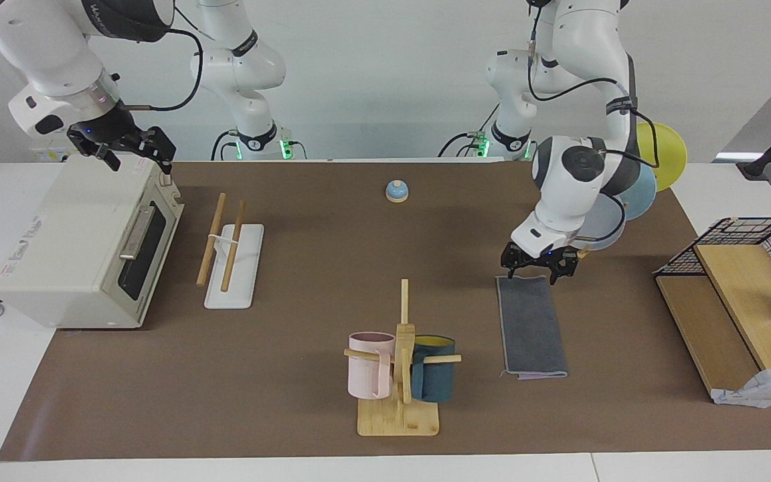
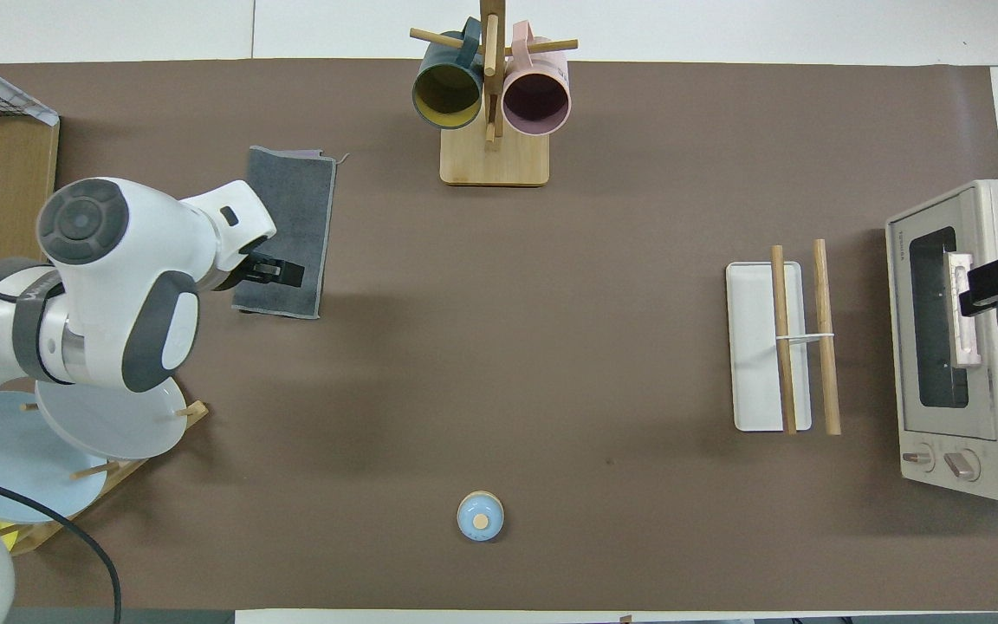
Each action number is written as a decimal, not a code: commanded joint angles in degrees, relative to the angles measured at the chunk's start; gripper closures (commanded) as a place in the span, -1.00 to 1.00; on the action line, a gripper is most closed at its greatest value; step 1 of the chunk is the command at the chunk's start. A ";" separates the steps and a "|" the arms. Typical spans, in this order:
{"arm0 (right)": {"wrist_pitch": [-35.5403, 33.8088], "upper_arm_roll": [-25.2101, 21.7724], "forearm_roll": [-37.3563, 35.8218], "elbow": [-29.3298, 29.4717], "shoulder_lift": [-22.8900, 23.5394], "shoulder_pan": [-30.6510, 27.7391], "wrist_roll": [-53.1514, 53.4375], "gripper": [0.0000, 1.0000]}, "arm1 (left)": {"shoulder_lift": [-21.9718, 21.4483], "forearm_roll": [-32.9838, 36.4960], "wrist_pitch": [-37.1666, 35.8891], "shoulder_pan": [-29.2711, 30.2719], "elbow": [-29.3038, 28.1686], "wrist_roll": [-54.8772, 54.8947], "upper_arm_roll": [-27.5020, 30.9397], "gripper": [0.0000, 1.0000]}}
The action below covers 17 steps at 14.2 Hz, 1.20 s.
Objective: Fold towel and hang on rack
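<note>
A robot lab: two white arms mounted at a brown-matted table (image 1: pixel 292 415) staged with kitchenware.
</note>
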 commanded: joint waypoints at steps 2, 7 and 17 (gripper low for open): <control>0.37 0.37 0.71 -0.90 -0.80 -0.54 -1.17 -1.00 | 2.26 -12.98 4.01 5.62 0.23 11.36 -0.27 -1.00; 0.46 0.28 0.71 -0.90 -0.80 -0.45 -1.17 -1.00 | 8.15 -20.48 4.55 7.31 2.25 16.22 -0.53 -1.00; 0.46 0.28 0.71 -0.90 -0.80 -0.36 -1.17 -1.00 | 8.24 -22.77 2.35 6.95 0.76 17.37 -0.71 -0.44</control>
